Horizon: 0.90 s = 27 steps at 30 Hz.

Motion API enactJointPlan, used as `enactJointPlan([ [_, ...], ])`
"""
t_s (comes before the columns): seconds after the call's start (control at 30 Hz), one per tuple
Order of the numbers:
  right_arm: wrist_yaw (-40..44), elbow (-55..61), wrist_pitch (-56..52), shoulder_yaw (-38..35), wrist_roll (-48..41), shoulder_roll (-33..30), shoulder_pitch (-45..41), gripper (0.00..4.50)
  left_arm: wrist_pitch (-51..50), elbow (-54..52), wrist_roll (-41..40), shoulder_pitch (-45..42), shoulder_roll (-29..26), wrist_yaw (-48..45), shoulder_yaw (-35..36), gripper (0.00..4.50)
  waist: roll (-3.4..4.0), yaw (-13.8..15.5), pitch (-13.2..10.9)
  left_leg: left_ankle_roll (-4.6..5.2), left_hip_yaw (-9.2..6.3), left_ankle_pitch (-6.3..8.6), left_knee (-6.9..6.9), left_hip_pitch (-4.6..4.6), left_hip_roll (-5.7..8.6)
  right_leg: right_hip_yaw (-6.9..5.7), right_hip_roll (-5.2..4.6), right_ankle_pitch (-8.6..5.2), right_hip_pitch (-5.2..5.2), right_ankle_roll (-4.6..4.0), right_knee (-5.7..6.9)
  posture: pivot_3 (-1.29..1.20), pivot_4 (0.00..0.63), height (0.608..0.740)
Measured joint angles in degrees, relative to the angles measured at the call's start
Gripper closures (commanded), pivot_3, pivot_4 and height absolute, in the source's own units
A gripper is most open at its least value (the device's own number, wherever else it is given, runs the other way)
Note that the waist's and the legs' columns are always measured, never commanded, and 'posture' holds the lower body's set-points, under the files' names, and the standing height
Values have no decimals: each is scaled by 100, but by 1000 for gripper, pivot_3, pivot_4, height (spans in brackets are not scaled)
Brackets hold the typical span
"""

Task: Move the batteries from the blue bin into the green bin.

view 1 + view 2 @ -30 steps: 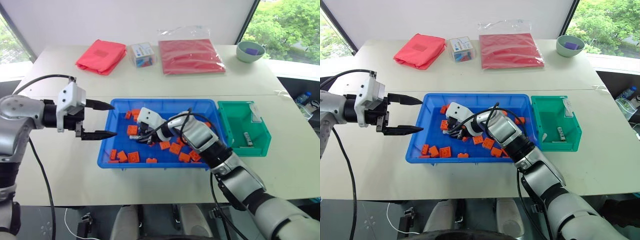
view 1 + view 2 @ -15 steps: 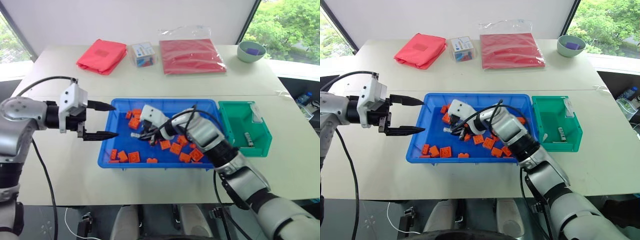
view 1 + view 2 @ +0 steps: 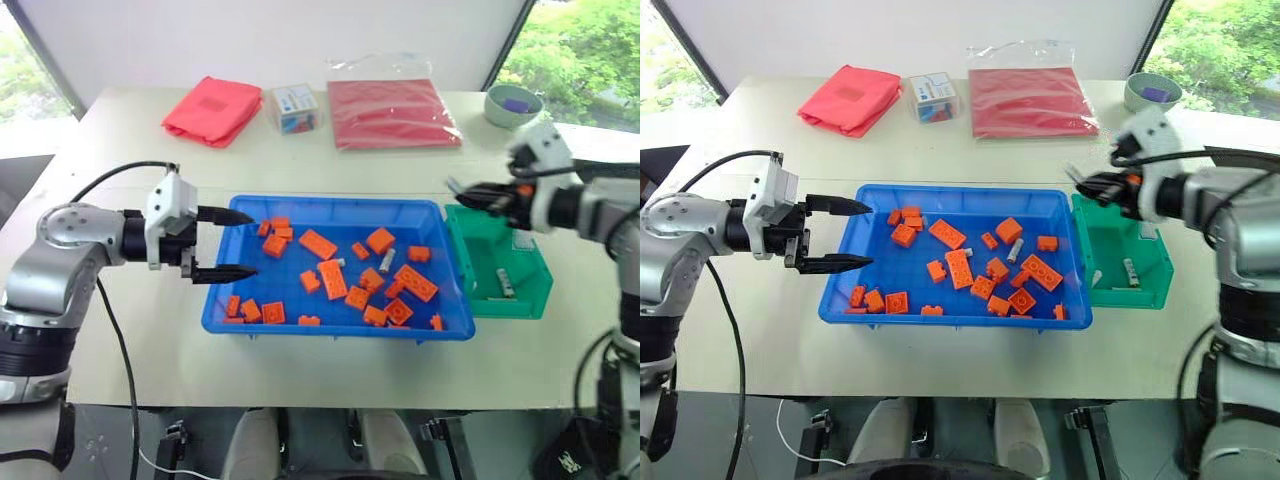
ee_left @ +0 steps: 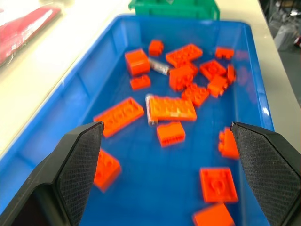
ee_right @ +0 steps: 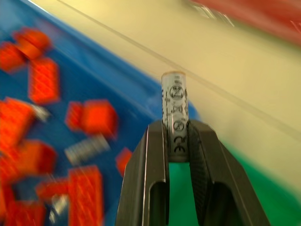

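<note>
The blue bin (image 3: pixel 330 330) sits mid-table, full of orange bricks (image 3: pixel 331 279). A silver battery (image 3: pixel 388 259) lies among the bricks, and another (image 4: pixel 159 67) shows in the left wrist view. My right gripper (image 3: pixel 458 189) hovers over the far left corner of the green bin (image 3: pixel 512 308). It is shut on a battery (image 5: pixel 174 110) that sticks out past its fingertips. A battery (image 3: pixel 505 283) lies inside the green bin. My left gripper (image 3: pixel 252 243) is open and holds nothing, level over the blue bin's left end.
Along the table's far side lie a red cloth (image 3: pixel 208 110), a small clear box (image 3: pixel 294 108), a red plastic bag (image 3: pixel 392 112) and a pale green bowl (image 3: pixel 512 104). Bare table lies in front of both bins.
My right gripper closed on a battery in the blue bin, lifted it out and swung right to above the green bin. The left gripper edged slightly in over the blue bin.
</note>
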<state>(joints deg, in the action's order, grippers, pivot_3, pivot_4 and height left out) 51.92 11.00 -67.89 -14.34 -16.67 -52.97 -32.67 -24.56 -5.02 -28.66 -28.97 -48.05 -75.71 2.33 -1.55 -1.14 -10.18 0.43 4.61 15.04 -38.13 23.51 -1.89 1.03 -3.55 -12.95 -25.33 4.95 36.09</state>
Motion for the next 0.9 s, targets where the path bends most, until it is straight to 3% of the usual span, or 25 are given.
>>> enactJointPlan([
  [0.17,-166,305,18,-389,-168,-148,845,4428,62,183,61,-93,85,-14,-107,0,0,-20,0,0,-2,0,-1,-7,-4,6,9,0,1,1,3,0,150,736],
  [0.2,-236,372,19,-409,-220,-104,962,3389,98,225,70,-117,102,-15,-118,0,0,-12,0,0,-3,0,-1,-6,-4,6,9,0,1,1,2,0,150,736],
  [0.23,-291,398,20,-412,-264,-51,1016,3070,126,263,76,-131,107,-15,-119,0,0,-7,0,0,-2,0,-3,-6,-4,7,8,0,2,1,2,0,150,736],
  [0.37,-487,392,262,-268,-268,-18,1148,1007,142,293,108,-215,130,-8,-125,0,0,26,0,0,-1,0,-4,-2,0,9,2,0,2,1,-1,0,150,736],
  [0.63,-259,407,711,554,-483,-206,133,1007,140,268,114,-226,134,27,-131,0,0,4,0,1,-7,0,-2,-1,-3,7,9,-1,0,0,0,0,150,736],
  [0.73,-203,486,839,1067,-509,26,-109,1007,138,264,116,-225,128,40,-131,0,-2,15,0,1,-7,0,-1,-1,-3,6,8,-1,1,0,-1,0,150,736],
  [0.83,-209,441,1105,1725,-404,397,-199,221,136,265,119,-223,115,53,-132,0,-3,18,-1,1,-5,0,-3,1,-1,7,5,-1,1,0,-1,0,150,736],
  [0.9,-271,344,1357,2292,-224,847,-388,221,136,254,120,-232,109,68,-132,0,-2,-4,-1,1,-3,0,-4,0,-2,8,6,-1,0,0,1,0,150,736],
])
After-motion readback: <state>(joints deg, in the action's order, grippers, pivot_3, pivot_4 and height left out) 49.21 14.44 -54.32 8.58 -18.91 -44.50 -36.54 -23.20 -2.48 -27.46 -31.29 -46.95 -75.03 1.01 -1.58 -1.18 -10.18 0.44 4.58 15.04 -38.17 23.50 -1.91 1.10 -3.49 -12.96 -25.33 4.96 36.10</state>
